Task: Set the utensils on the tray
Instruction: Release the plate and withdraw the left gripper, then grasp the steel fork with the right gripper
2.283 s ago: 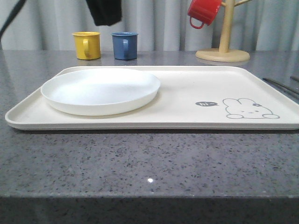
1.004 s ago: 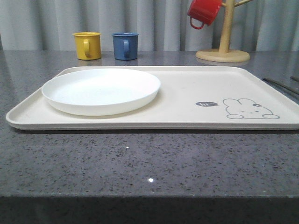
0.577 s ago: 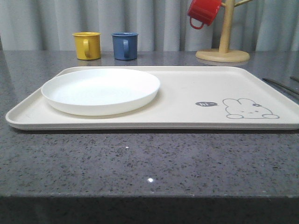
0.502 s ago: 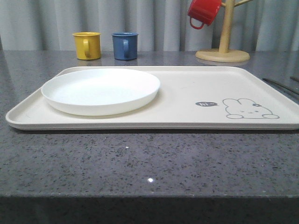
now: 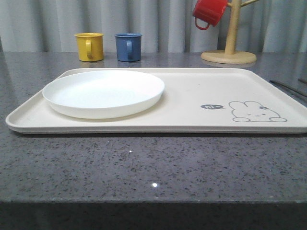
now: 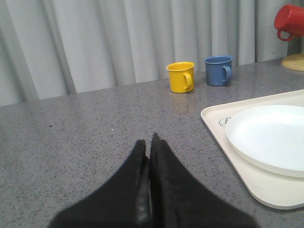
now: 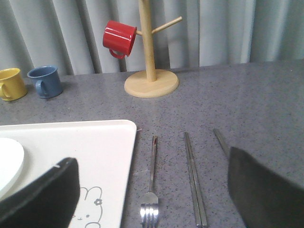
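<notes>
The cream tray [image 5: 192, 91] with a rabbit drawing lies across the grey table. To its right, on the bare table, lie the utensils: a fork [image 7: 152, 176] closest to the tray's edge, then a pair of chopsticks [image 7: 194, 180], then a slim handle [image 7: 221, 141] whose other end is hidden behind a finger. My right gripper [image 7: 151, 161] hangs open above the fork, one finger over the tray [image 7: 71, 147] and one past the chopsticks. My left gripper [image 6: 145, 142] is shut with nothing in it, over the table left of the tray [image 6: 213, 123].
A round white plate [image 5: 103, 92] fills the tray's left half. A yellow mug [image 5: 89, 46] and a blue mug [image 5: 128, 46] stand behind the tray. A wooden mug tree [image 5: 229, 52] carrying a red mug [image 5: 209, 12] stands at the back right.
The dark arm seen high at the back left 2.3 s ago has moved out of the front view. The tray, plate and mugs have stayed put.
</notes>
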Controlling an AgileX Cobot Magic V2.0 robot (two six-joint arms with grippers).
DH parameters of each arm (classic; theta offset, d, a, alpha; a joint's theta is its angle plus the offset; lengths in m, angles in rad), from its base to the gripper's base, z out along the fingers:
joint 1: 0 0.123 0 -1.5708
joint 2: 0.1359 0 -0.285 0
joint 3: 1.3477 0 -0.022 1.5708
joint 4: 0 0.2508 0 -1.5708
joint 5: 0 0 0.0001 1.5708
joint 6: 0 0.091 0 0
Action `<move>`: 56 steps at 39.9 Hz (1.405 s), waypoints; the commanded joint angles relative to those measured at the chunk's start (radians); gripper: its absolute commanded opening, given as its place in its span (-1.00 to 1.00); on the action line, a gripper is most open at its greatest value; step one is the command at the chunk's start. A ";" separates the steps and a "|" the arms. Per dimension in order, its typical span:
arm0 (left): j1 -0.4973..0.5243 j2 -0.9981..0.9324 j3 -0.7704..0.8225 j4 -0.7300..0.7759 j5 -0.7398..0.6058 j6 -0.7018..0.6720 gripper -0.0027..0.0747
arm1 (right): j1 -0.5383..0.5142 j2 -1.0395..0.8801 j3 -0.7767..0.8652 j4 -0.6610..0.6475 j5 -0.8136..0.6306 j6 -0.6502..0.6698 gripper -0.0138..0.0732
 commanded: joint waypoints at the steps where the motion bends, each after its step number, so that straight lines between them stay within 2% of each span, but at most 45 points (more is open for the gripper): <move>1: 0.002 0.013 -0.024 -0.011 -0.087 -0.008 -0.98 | -0.004 0.053 -0.052 -0.008 -0.045 -0.019 0.74; 7: 0.002 0.013 -0.024 -0.011 -0.087 -0.008 -0.98 | -0.004 0.238 -0.141 -0.010 0.062 -0.093 0.40; 15: 0.002 0.013 -0.024 -0.011 -0.087 -0.008 -0.98 | 0.003 0.528 -0.308 -0.010 0.207 -0.097 0.39; 21: 0.002 0.013 -0.024 -0.011 -0.087 -0.008 -0.98 | 0.053 0.731 -0.427 -0.038 0.298 -0.097 0.39; 25: 0.002 0.013 -0.024 -0.011 -0.087 -0.008 -0.98 | 0.085 0.826 -0.477 -0.071 0.303 -0.091 0.33; 29: 0.002 0.013 -0.024 -0.011 -0.087 -0.008 -0.98 | 0.088 0.924 -0.523 -0.071 0.303 -0.072 0.08; 32: 0.002 0.013 -0.024 -0.011 -0.087 -0.008 -0.98 | 0.088 0.977 -0.540 -0.071 0.298 -0.069 -0.03; 56: 0.002 0.013 -0.024 -0.011 -0.087 -0.008 -0.98 | 0.087 1.181 -0.542 -0.048 0.211 -0.041 -0.02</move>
